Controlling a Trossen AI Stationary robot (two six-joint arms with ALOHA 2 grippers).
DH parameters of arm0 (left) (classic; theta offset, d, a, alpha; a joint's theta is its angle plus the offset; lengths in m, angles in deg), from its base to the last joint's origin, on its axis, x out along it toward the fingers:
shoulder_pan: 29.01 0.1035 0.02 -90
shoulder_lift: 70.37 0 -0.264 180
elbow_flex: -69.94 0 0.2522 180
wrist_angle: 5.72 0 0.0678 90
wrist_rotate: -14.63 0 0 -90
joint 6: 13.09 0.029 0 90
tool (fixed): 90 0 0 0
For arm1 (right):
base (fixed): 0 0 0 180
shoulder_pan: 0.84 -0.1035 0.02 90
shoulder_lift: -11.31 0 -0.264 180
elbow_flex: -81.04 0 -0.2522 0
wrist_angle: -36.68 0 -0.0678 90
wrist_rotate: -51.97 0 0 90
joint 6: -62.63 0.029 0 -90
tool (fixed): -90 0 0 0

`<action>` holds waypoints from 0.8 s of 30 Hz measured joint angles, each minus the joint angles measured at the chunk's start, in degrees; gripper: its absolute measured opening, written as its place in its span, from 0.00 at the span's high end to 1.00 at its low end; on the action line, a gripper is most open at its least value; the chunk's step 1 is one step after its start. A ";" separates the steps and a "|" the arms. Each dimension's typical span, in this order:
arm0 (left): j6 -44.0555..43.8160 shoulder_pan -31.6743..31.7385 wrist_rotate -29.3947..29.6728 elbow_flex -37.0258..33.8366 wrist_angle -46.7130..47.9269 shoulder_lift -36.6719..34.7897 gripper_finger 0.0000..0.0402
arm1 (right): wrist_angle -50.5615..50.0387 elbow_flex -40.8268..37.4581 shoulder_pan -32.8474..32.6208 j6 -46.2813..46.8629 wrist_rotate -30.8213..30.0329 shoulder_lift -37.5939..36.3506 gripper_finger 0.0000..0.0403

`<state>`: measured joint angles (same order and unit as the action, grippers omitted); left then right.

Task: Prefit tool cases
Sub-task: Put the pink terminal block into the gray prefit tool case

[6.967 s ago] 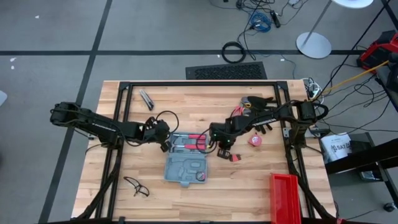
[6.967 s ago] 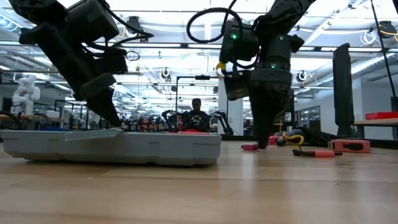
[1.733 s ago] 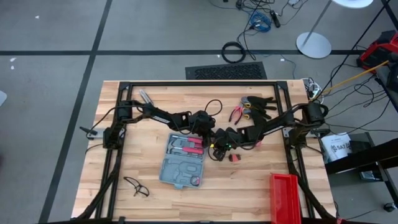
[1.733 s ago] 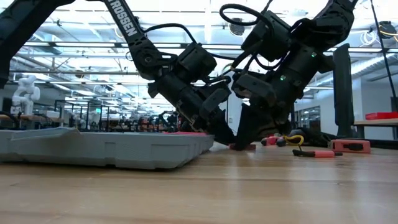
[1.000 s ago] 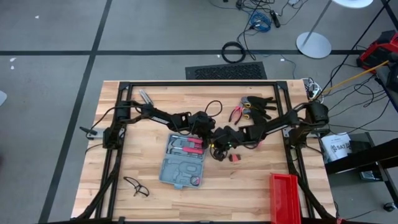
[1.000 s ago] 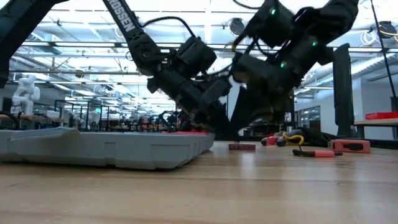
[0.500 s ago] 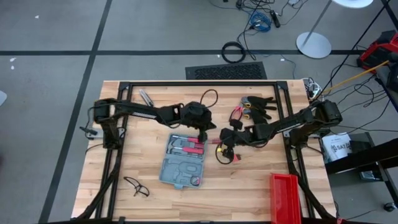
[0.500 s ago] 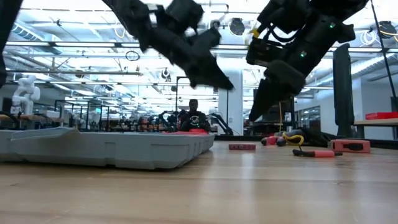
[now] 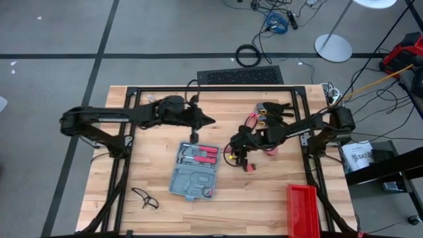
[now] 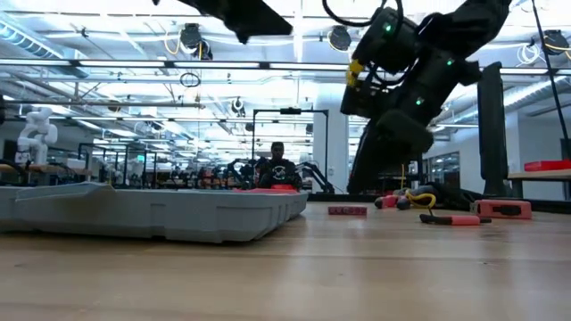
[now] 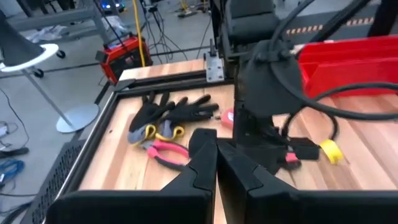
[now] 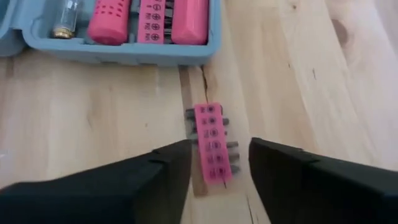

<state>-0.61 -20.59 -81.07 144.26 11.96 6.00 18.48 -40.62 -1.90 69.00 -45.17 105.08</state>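
The blue-grey tool case (image 9: 195,172) lies open and flat on the table, with pink-handled tools (image 12: 149,22) in its far half. In the low view it is the grey slab (image 10: 152,214). A pink bit holder (image 12: 212,142) lies on the wood just off the case's right edge. My right gripper (image 12: 217,152) is open over it, pointing steeply down, one finger on either side and apart from it. My left gripper (image 9: 209,121) is raised high beyond the case's far edge. Its fingers (image 11: 202,155) are shut on nothing.
Black-and-yellow gloves (image 9: 272,109) and red pliers (image 9: 253,121) lie at the far right. A small red piece (image 9: 250,166) lies right of the case. A red bin (image 9: 303,208) stands at the near right, glasses (image 9: 145,198) lie near left, and a metal tool (image 9: 156,104) far left.
My left gripper has risen well clear of the case's right edge, where it stood beside the right gripper. It has drawn back toward the table's far left and levelled out. My right gripper has stayed low by the case's right edge and rolled its wrist.
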 joint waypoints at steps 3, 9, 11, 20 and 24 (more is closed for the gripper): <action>0.05 -0.07 -0.08 -2.33 0.35 -3.38 0.96 | 3.46 0.00 -0.01 -1.07 -0.03 2.24 0.58; -0.12 -0.44 -0.18 -5.87 1.48 -7.63 0.96 | 4.78 0.25 1.59 -1.03 0.89 7.14 0.57; -0.13 -0.44 -0.19 -7.03 1.35 -8.30 0.96 | 4.93 0.33 2.09 -1.08 2.11 8.82 0.59; -1.65 -0.44 0.62 -10.52 1.26 -8.42 0.96 | 5.59 0.48 2.99 2.65 6.99 10.21 0.82; -2.91 -0.42 4.10 -10.54 1.62 -8.48 0.96 | 4.79 1.38 2.91 4.57 7.00 9.90 0.82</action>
<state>-3.52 -21.01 -76.98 133.72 13.58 -2.48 23.27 -39.25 1.01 73.57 -38.18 114.99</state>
